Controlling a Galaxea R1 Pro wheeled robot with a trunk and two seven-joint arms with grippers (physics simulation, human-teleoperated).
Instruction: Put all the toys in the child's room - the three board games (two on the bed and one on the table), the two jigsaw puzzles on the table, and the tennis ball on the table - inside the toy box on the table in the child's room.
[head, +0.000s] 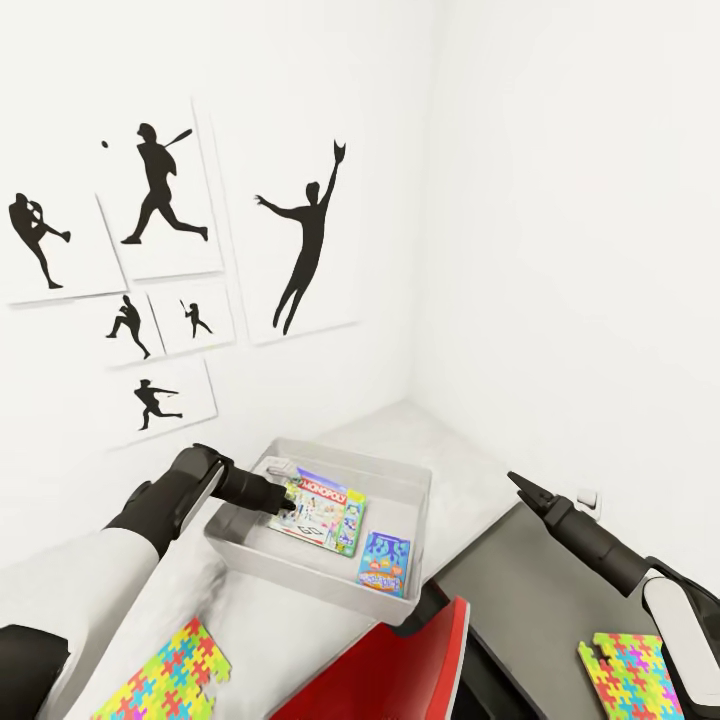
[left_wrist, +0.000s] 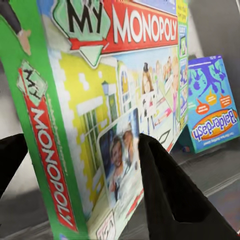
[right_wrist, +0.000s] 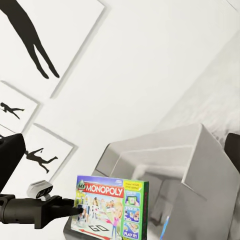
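The grey toy box stands on the white tabletop near the corner of the room. My left gripper reaches in over its near-left wall, shut on the edge of the green Monopoly board game, which is tilted inside the box. In the left wrist view both fingers clamp the Monopoly box. A blue Balderdash game leans in the box beside it. My right gripper hovers open and empty to the box's right. Two colourful jigsaw puzzles lie at the near left and near right.
A red chair back rises at the bottom centre, in front of the box. A dark surface lies under my right arm. White walls close the corner behind the box, the left one hung with silhouette posters.
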